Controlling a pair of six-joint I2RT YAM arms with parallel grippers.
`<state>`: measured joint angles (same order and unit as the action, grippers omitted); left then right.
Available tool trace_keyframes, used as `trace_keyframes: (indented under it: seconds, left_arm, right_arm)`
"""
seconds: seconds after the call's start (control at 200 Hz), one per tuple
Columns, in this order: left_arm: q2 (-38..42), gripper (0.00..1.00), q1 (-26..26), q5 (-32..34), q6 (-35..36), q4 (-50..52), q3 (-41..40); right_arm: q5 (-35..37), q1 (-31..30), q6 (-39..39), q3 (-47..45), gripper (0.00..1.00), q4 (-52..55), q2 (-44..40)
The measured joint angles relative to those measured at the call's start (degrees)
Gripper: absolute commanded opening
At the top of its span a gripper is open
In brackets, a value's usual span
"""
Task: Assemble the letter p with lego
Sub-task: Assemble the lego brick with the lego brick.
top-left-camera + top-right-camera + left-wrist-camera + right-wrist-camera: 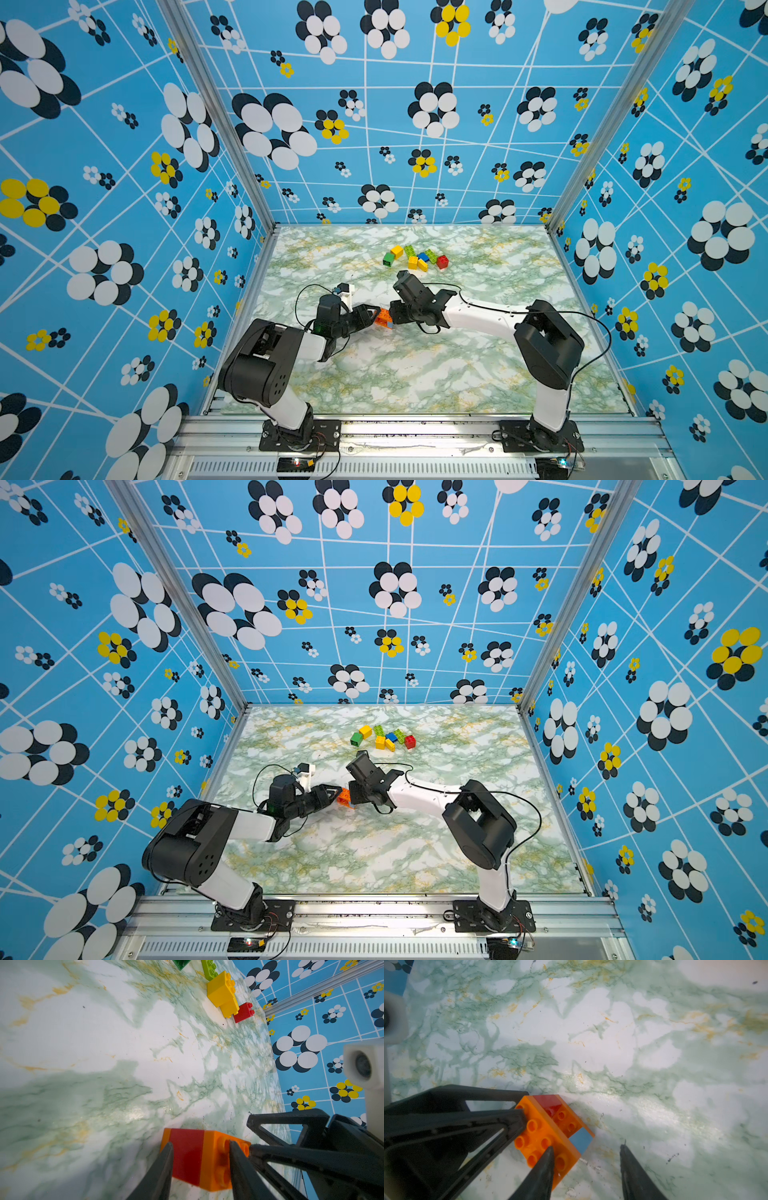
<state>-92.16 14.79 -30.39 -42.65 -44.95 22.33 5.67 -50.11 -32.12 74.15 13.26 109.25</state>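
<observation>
**Mara:** Top views first: what surface, what room?

**Ivo:** Green-and-white marble-patterned tabletop [415, 374] with ochre veins; blue walls [124, 166] printed with white, black and yellow flowers; aluminium frame posts at the corners.

**Mara:** And the lego?

**Ivo:** An assembled block [384, 318] near the table's middle, between both arms: orange bricks with a red one sandwiched in, and a light blue face showing in the right wrist view [580, 1140]; it lies tipped so its studs face sideways. Loose bricks [415, 257] sit clustered toward the back: green, yellow, lime, blue, red.

**Mara:** The pincers?

**Ivo:** Left gripper [200, 1148] pinches the block, one finger on the plain end, one on the studded orange face; right gripper [586, 1151] stands spread, one finger [546, 1159] overlapping the studs, its partner clear over bare table; whether that finger touches, I cannot tell.

**Mara:** Anything obscured?

**Ivo:** In both top views the arms cover much of the block [344, 798]; the loose pile is cut off in the left wrist view.
</observation>
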Motion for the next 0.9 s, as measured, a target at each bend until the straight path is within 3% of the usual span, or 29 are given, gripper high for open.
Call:
trace_keyframes:
  seconds: [0.645,0.825,0.9]
  left_arm:
    - [-0.85,0.39,0.63,0.52,-0.31,-3.45,-0.85]
    - [1.7,0.42,1.36,2.14,-0.42,1.11,-0.37]
    - [3.17,0.52,1.86,2.89,-0.39,4.57,0.31]
  right_arm:
    - [1.95,-0.5,0.87,0.59,0.49,-0.02,0.46]
    - [1.95,-0.37,2.82,1.95,0.55,2.51,0.48]
    - [1.64,-0.09,3.65,2.82,0.57,4.26,0.48]
